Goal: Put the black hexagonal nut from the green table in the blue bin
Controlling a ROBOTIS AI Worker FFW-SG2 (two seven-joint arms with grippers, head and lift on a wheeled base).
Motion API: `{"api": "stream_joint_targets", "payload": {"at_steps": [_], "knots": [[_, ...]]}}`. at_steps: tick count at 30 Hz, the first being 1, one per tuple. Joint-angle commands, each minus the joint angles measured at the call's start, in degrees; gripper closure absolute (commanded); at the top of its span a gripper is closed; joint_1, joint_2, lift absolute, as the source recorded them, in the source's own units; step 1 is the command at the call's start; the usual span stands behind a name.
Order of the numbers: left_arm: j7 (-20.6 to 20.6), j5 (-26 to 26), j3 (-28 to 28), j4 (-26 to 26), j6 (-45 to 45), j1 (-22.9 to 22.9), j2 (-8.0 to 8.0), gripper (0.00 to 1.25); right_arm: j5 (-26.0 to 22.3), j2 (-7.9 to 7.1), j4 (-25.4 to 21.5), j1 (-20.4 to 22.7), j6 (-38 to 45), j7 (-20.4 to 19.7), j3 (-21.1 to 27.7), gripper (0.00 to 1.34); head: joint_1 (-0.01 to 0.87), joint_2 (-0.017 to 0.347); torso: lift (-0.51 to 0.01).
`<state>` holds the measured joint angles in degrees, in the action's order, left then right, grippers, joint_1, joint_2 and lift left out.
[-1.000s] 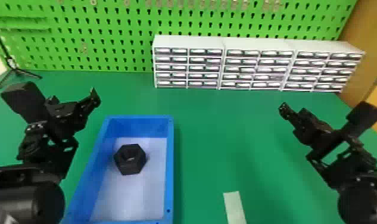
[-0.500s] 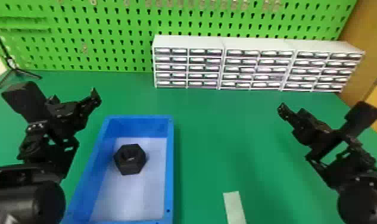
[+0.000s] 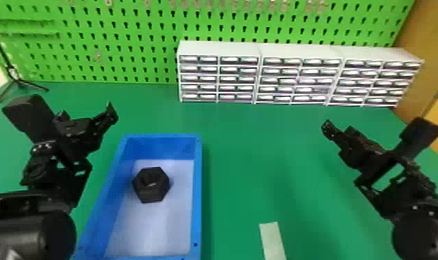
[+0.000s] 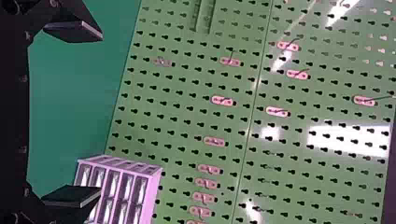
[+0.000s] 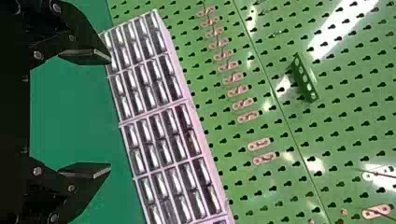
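I see the black nut (image 3: 159, 194) lying inside the blue bin (image 3: 198, 207), on its pale floor, toward the far end and nearer the left wall. The bin's raised walls stand between it and both my grippers. My left gripper (image 3: 110, 112) hangs near the bin's far left corner, released, its two fingers spread and empty. My right gripper (image 3: 327, 128) is over the right side of the table (image 3: 249, 152), also released, with a wide gap between its fingers.

At the back I have a row of white drawer cabinets (image 3: 297, 52) standing before a green pegboard (image 3: 142, 31). A thin black stand (image 3: 19, 82) with splayed legs is at the far left, and a brown panel (image 3: 425, 45) closes off the right.

The nut is six-sided, dark and matte, with a round hole; the bin is a smooth, straight-sided box. The pegboard is glossy, punched with keyhole slots and dotted with small hooks.

A flat pale strip (image 3: 272, 238) runs off the bottom edge, and the stand's pole leaves at the left. I can't make out what the drawers hold.
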<state>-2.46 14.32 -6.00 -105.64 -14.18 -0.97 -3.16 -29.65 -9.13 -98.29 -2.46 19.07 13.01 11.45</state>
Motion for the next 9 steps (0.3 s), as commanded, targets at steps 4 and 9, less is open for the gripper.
{"api": "stream_joint_targets", "payload": {"at_steps": [4, 9], "knots": [[0.0, 0.0, -0.1, 0.0, 0.0, -0.1, 0.0, 0.13, 0.0, -0.01, -0.1, 0.0, 0.3, 0.0, 0.0, 0.45, 0.692, 0.008, -0.097], [0.0, 0.0, -0.1, 0.0, 0.0, 0.0, 0.0, 0.13, -0.1, -0.01, -0.1, 0.0, 0.3, 0.0, 0.0, 0.45, 0.692, 0.008, -0.097]]}}
